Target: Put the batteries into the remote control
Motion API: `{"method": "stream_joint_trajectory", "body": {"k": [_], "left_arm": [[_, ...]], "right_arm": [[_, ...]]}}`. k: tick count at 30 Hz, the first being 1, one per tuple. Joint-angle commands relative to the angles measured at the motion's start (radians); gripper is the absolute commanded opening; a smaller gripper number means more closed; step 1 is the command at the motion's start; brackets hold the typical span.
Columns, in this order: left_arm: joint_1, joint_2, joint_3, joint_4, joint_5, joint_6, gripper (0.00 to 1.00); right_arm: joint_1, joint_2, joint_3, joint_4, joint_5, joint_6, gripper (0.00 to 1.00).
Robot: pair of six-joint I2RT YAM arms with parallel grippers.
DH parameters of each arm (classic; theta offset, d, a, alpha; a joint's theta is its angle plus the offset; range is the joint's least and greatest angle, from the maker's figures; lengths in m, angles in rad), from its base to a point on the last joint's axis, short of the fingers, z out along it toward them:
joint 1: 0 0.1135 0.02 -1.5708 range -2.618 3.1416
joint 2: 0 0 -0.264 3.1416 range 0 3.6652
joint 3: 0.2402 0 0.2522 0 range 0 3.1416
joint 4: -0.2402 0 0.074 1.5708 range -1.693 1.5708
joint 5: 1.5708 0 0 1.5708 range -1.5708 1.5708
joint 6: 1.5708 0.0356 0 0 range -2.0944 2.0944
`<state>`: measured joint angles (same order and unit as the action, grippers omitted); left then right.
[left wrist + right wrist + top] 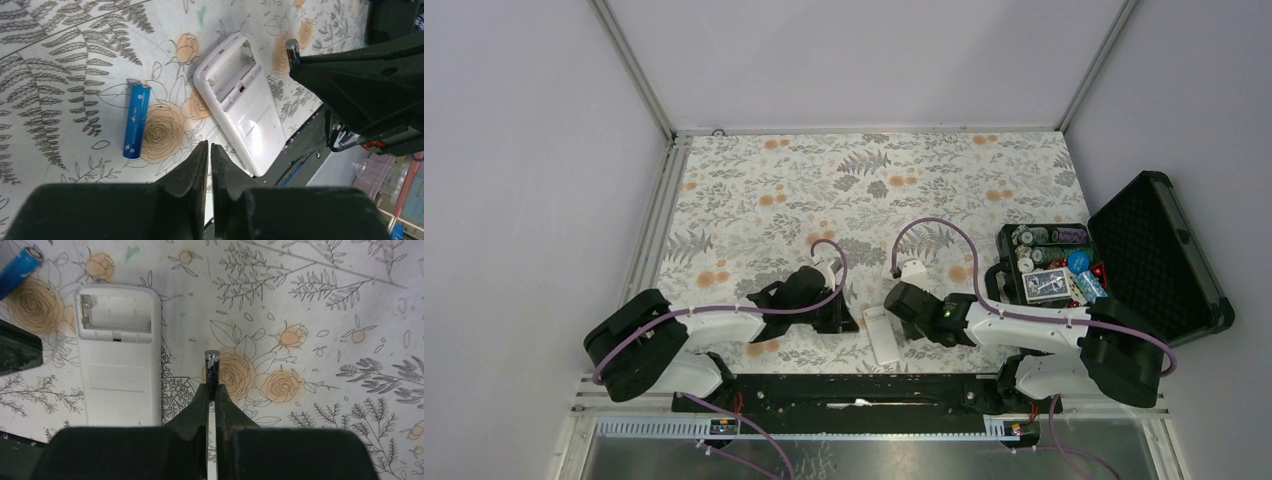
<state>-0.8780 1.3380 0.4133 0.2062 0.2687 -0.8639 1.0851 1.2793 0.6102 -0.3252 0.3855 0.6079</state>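
Pinching a slim battery point(212, 367) between its fingertips, the right gripper point(212, 390) is clamped on the cell's lower part. The silvery end sticks out past the tips and hangs above an orange rose printed on the floral tablecloth point(320, 300). In the right wrist view, the remote control point(120, 370) lies flat at about 10 o'clock from those tips. Its plain white back faces up, and its open battery bay point(117, 315), bare inside, is at the end farther from the camera. Farther out, towards 11 o'clock, a loose blue battery point(17, 267) lies on the cloth at the frame's corner, apart from the remote. The left gripper point(209, 150) has its fingers drawn nearly together, with only a thin slit between them and nothing in it, and it hangs above the cloth. In its own view the loose blue battery lies at 10 o'clock and the remote at 1 o'clock, neither one touched. In the overhead view the remote sits between the two grippers at about 6 o'clock on the table, close to the near edge. An open black case point(1159, 250) stands at 3 o'clock, its tray holding poker chips point(1044, 240), a card deck point(1046, 287) and small blue and red pieces.
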Motion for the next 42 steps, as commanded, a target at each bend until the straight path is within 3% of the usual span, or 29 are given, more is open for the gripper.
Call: {"method": "stream_joint_trajectory", "body": {"k": [1, 8, 30, 42], "left_arm": [[0.002, 0.024, 0.036, 0.028, -0.05, 0.02, 0.09], [0.017, 0.067, 0.044, 0.049, -0.044, 0.028, 0.05], [0.05, 0.077, 0.039, 0.04, -0.049, 0.043, 0.03], [0.052, 0.061, 0.026, 0.044, -0.046, 0.044, 0.03]], "right_arm": [[-0.005, 0.009, -0.03, 0.028, -0.059, 0.071, 0.0], [0.01, 0.033, -0.067, 0.068, -0.144, 0.104, 0.0], [0.133, 0.073, -0.06, 0.177, -0.146, 0.233, 0.0], [0.133, -0.011, -0.017, 0.005, 0.011, 0.183, 0.0]]}}
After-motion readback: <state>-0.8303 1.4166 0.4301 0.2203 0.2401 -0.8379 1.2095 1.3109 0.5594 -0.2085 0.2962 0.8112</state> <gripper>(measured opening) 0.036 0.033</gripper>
